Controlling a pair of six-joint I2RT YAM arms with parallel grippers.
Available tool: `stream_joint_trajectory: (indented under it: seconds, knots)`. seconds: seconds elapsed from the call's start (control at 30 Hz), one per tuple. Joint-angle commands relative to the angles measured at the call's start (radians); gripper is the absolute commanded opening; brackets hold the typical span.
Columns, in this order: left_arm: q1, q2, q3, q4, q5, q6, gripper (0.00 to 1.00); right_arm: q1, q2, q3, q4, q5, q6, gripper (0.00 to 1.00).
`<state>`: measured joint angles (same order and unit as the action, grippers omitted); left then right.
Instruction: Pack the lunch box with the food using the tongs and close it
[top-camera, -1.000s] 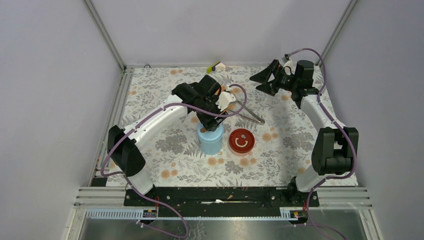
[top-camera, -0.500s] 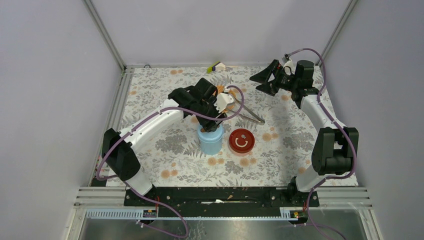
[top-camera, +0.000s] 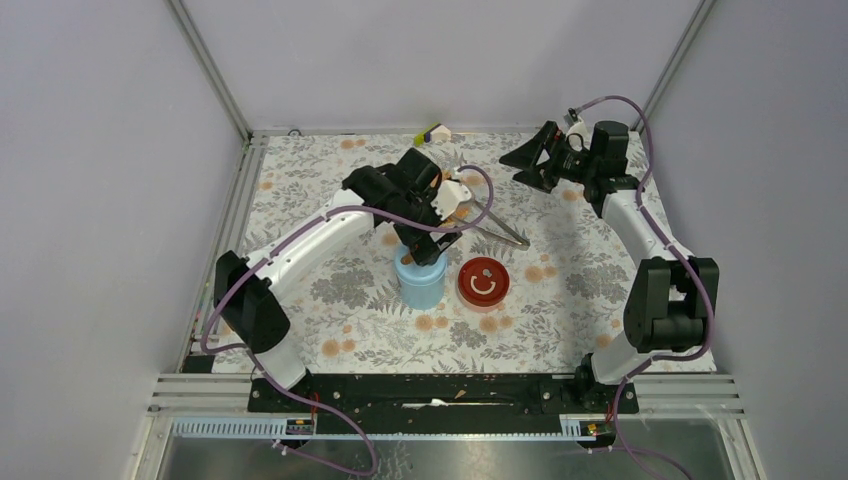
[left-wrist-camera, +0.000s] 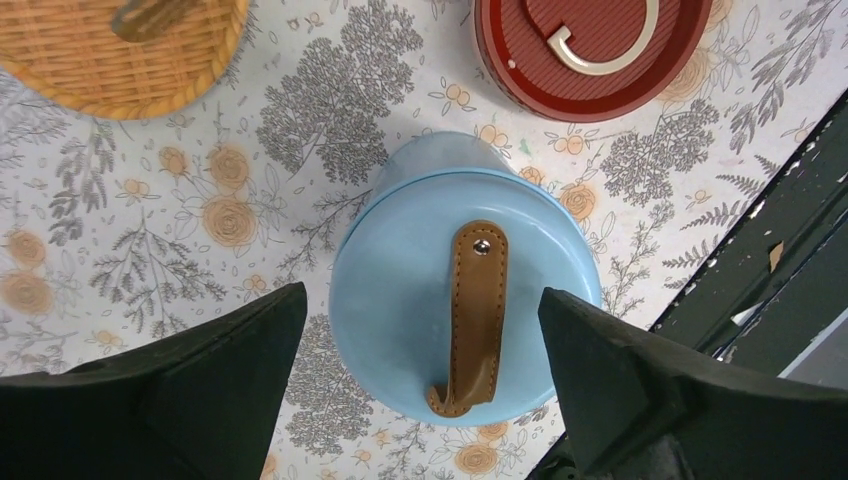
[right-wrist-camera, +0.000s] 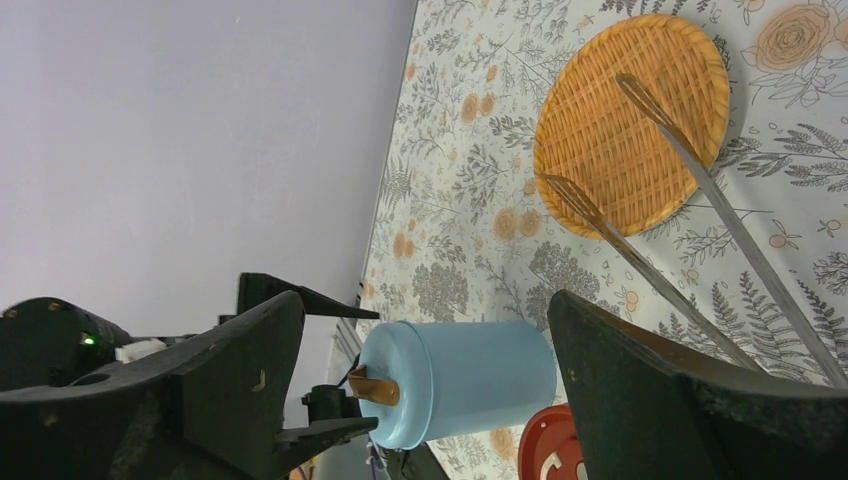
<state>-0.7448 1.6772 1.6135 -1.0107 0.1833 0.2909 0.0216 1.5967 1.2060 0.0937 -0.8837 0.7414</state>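
Left pincer (left-wrist-camera: 420, 292) released over closed lunch box (left-wrist-camera: 390, 335); tongs (right-wrist-camera: 700, 188) tips on plate (right-wrist-camera: 620, 130), right-wrist view alone.

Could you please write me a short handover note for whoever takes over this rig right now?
Left gripper: open, empty, just above the lid of the lunch box.
Right gripper: open, empty, raised at the far right.
Box: upright, lid on, beside a red disc.
Tongs: lying flat, tips over the woven plate; no food visible there.
Done: apparently packed and closed.
Left: probably only confirming the lid's seating and withdrawing.
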Motion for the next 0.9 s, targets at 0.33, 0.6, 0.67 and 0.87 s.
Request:
stream_joint_trajectory:
  seconds: [0.33,0.6,0.67,0.87]
  knots:
    - [0.255,-0.069,0.283,0.109,0.139,-0.138,0.99,0.006,-0.086,0.167,-0.336,0.011,-0.354,1.0]
    - [0.603,-0.109,0.221,0.244,0.279,-0.285,0.99,0.005,-0.084,0.3,-0.591,0.101,-0.663,0.99]
    - [0.674,-0.112,0.185,0.254,0.318,-0.288,0.99,0.005,-0.087,0.312,-0.635,0.14,-0.728,0.99]
    - [0.861,-0.153,-0.005,0.381,0.342,-0.347,0.99,-0.003,-0.089,0.285,-0.671,0.268,-0.848,1.0]
